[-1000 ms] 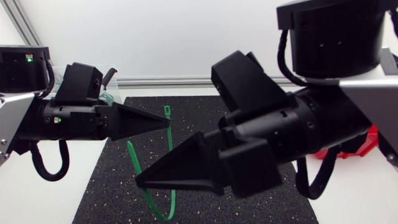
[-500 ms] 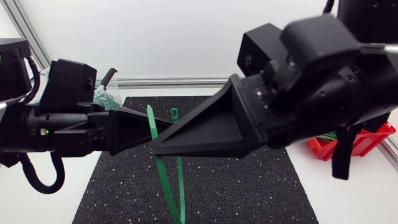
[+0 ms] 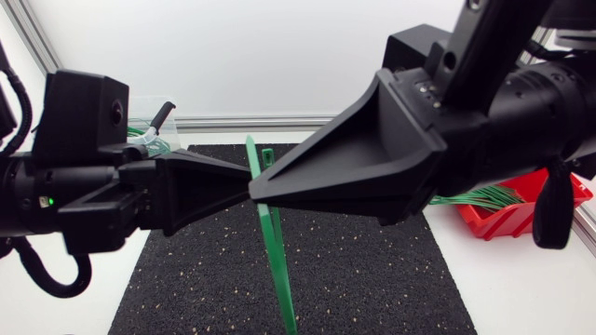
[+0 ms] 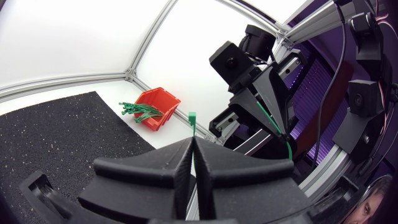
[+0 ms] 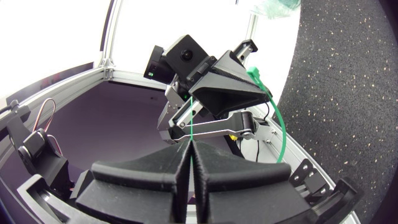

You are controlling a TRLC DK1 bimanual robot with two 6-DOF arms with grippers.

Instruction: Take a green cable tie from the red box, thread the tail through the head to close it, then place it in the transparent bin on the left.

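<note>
Left tool [image 3: 240, 180] and right tool [image 3: 265, 184] both clamp green cable tie [image 3: 277, 251] over black mat [image 3: 372, 270]

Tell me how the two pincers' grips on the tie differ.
The left pincer grips the tie right by its head; the right pincer grips the thin strap. One comes in from the left, the other from the right, tips nearly meeting. Both are shut on the tie.
</note>
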